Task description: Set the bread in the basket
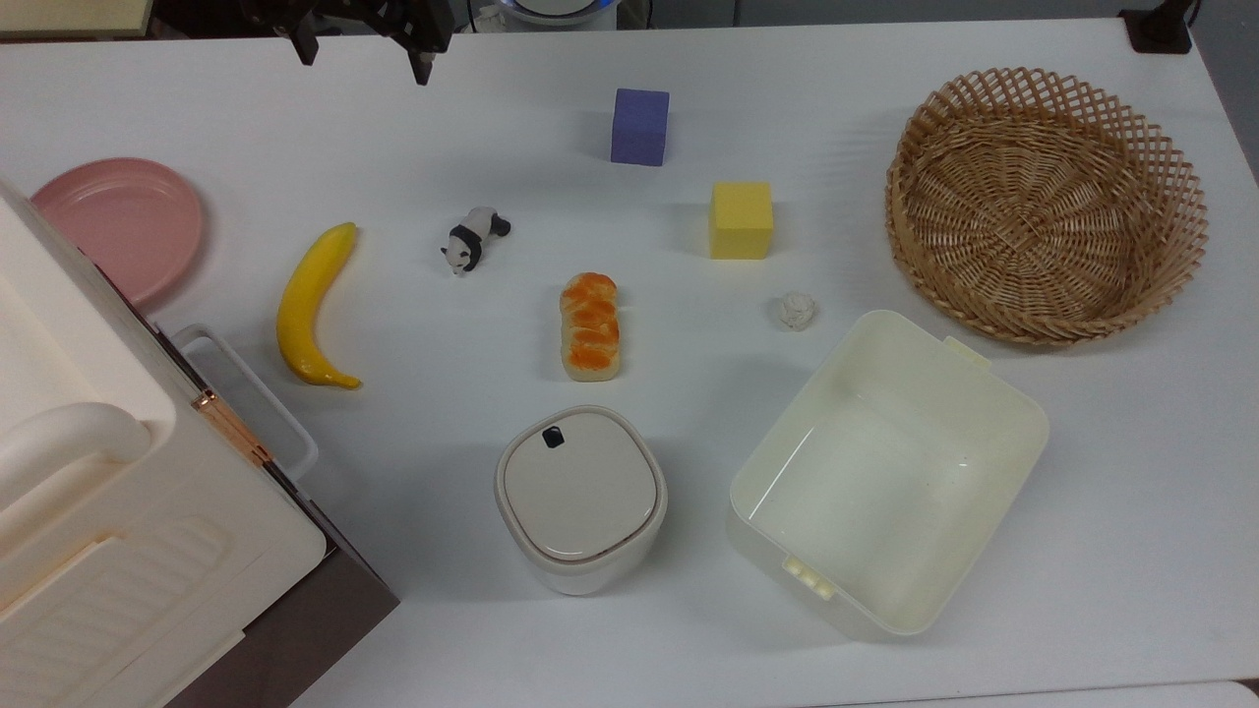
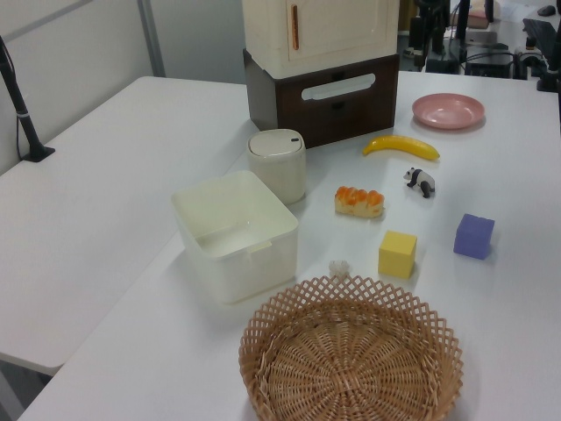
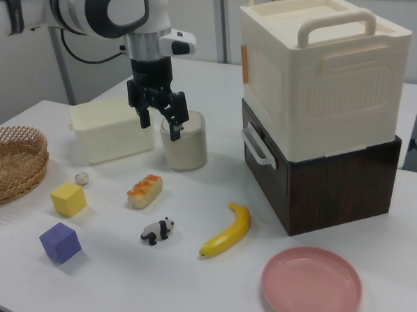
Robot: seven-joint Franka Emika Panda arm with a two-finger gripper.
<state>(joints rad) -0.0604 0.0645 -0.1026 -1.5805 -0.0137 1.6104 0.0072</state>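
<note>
Bread (image 1: 590, 326) lies on the table, well apart from the empty, wide-spread gripper (image 1: 362, 54) raised high; the wicker basket (image 1: 1046, 205) sits farther still. Risk: descending off-centre could nudge the toy panda (image 1: 473, 239) or pinch the lumpy loaf crookedly.

White table (image 2: 105, 202), pale wall panels (image 2: 79, 44), dark floor at corner.

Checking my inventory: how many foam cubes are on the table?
2. The purple cube sits near the top view's upper middle; the yellow cube sits just below and right of it, toward the basket.
</note>
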